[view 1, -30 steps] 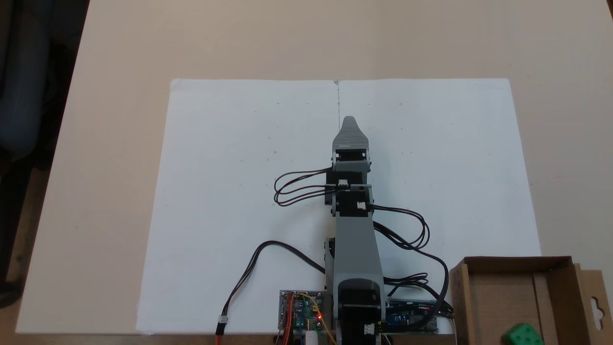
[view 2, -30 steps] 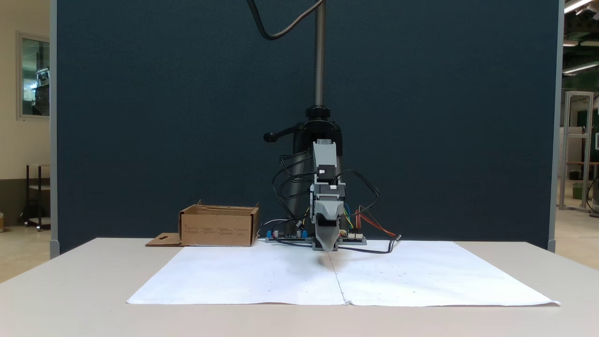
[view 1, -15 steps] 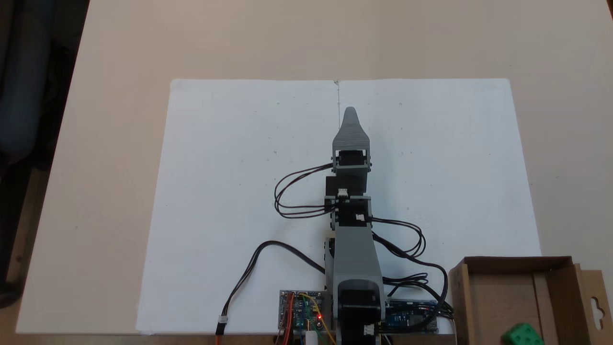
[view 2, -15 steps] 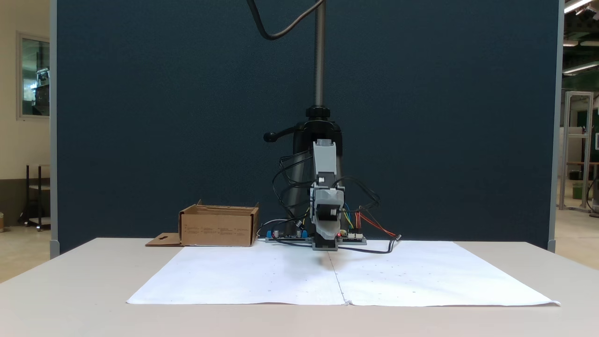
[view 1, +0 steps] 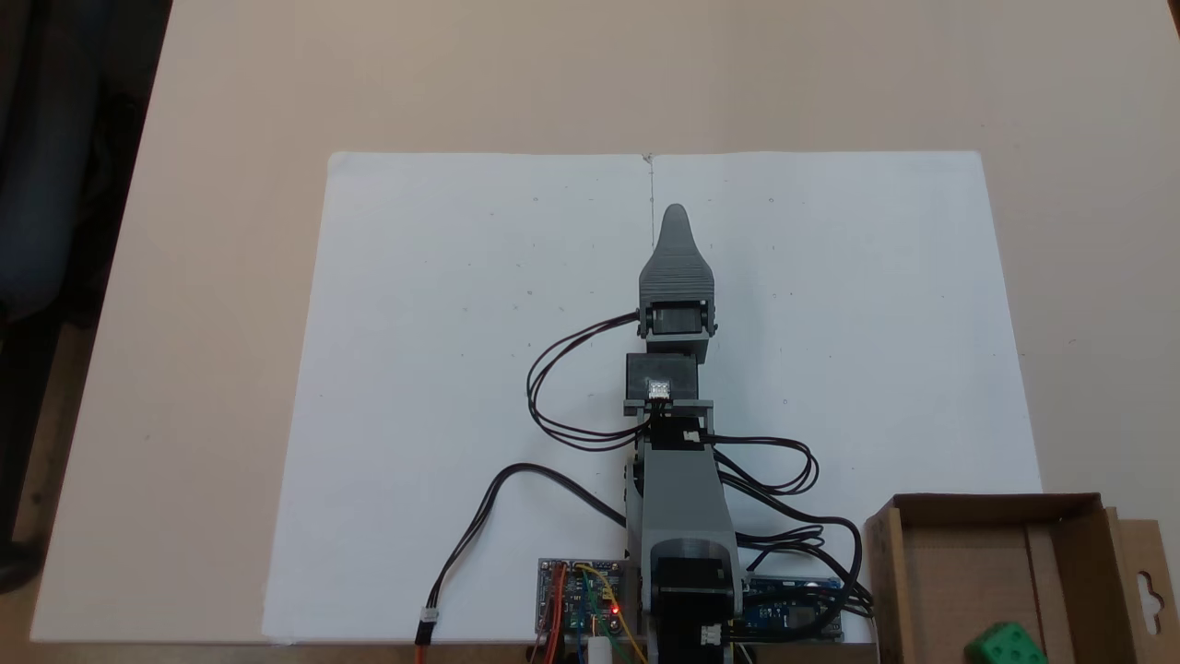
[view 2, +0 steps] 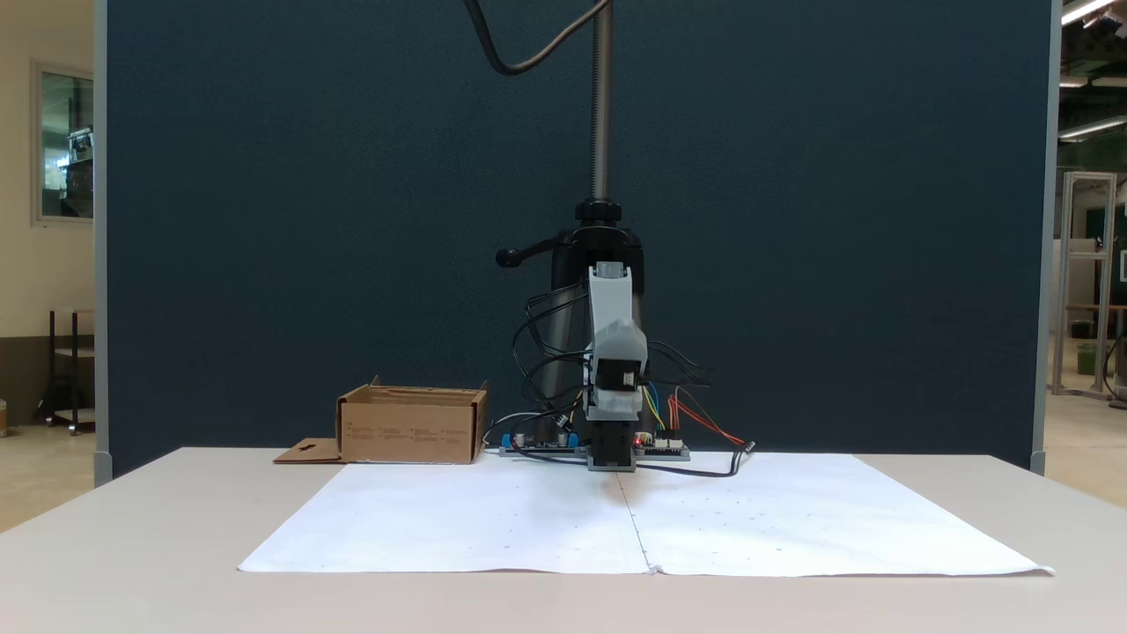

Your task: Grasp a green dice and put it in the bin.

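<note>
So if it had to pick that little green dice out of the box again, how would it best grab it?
From above, I'd guess: the green dice sits inside the bin, whose walls block the sides. Pinch two opposite flat faces; a cube offers parallel sides.

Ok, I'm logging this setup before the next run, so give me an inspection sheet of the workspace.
Surface: beige table with large white paper sheet under the arm.
Job's things: small bright green plastic dice already inside the brown cardboard box; box stands beside the arm's base.
Clutter: nothing seen on the sheet.
Grippers: grey gripper stretched along the sheet's centre line, holding nothing; jaws stacked, state unclear.
Cables: black loops beside the arm; coloured wires at circuit boards.
Surroundings: dark blue partition behind the table.
</note>
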`<state>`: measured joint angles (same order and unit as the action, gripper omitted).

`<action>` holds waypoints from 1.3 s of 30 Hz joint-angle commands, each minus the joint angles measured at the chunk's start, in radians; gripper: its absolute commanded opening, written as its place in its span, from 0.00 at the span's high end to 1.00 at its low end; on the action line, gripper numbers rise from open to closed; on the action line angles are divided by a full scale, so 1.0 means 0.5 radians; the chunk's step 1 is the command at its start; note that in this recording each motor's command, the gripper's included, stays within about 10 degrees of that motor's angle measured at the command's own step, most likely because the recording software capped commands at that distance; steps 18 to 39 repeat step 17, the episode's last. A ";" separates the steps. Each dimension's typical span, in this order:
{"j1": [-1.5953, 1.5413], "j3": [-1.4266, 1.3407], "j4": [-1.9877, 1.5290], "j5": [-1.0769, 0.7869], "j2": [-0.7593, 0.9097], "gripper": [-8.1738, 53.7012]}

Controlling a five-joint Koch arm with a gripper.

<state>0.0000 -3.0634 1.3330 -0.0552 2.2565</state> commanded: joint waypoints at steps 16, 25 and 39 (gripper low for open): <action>-0.049 -0.129 0.859 -0.003 0.227 0.14; -0.046 -0.129 0.859 -0.003 0.227 0.14; -0.046 -0.129 0.859 -0.003 0.227 0.14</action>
